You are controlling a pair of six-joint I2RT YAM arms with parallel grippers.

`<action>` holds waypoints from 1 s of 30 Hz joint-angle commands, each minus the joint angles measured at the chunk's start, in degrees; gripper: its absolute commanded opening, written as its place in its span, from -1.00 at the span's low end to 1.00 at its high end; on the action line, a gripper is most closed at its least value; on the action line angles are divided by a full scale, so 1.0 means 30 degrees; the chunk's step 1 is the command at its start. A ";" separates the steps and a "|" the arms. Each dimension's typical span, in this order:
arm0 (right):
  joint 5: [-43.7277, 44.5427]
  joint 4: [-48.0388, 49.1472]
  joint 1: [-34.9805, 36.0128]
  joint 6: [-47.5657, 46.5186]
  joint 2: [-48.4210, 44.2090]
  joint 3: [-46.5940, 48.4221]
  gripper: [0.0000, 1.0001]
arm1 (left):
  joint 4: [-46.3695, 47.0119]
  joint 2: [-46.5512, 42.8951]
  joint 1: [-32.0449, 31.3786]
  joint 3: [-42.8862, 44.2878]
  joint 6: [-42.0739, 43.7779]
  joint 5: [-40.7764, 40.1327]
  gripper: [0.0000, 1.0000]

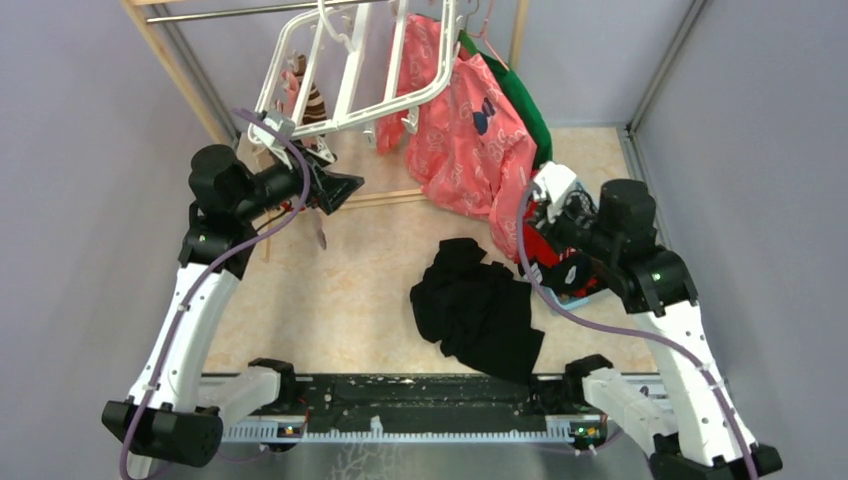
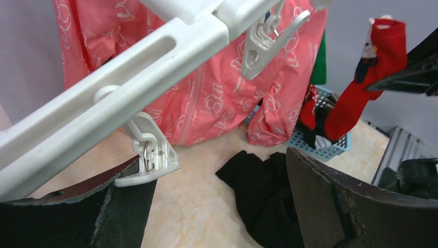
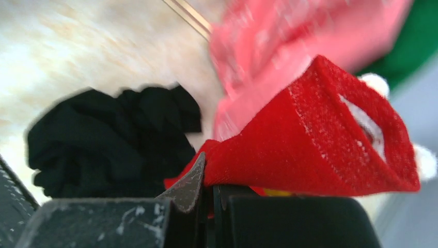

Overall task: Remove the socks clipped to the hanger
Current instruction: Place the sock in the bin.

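Note:
The white hanger (image 1: 345, 70) hangs tilted from the rail at the back. A dark striped sock (image 1: 310, 100) hangs clipped inside its left part. My left gripper (image 1: 335, 188) is open and empty just below the hanger's near left corner. In the left wrist view the hanger bar (image 2: 129, 77) crosses above my open left gripper (image 2: 217, 206), and an empty clip (image 2: 150, 157) dangles by the left finger (image 2: 77, 217). My right gripper (image 1: 548, 248) is shut on a red sock (image 3: 320, 134) with white pattern, held above the blue basket (image 2: 333, 147). The red sock also shows in the left wrist view (image 2: 372, 67).
A large pink printed shirt (image 1: 470, 130) and a green garment (image 1: 525, 105) hang right of the hanger. A black cloth heap (image 1: 480, 305) lies mid-table. The wooden rack frame (image 1: 180, 70) stands at the back left. Grey walls close both sides.

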 commanded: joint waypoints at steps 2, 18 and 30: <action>0.5082 -0.2647 -0.2808 0.0015 -0.0990 -0.0987 -1.00 | -0.2186 -0.0432 0.0241 0.1357 0.2734 0.0384 0.97; 0.2595 -0.0528 -1.1498 -0.0960 0.7503 -0.3784 -0.90 | -0.4645 -0.1214 0.0226 0.2133 0.4369 0.0737 0.98; 0.1147 -0.1855 -1.1481 -0.0831 0.7616 -0.1202 0.72 | -1.1793 -0.2396 0.0226 0.2941 1.0403 0.1742 0.98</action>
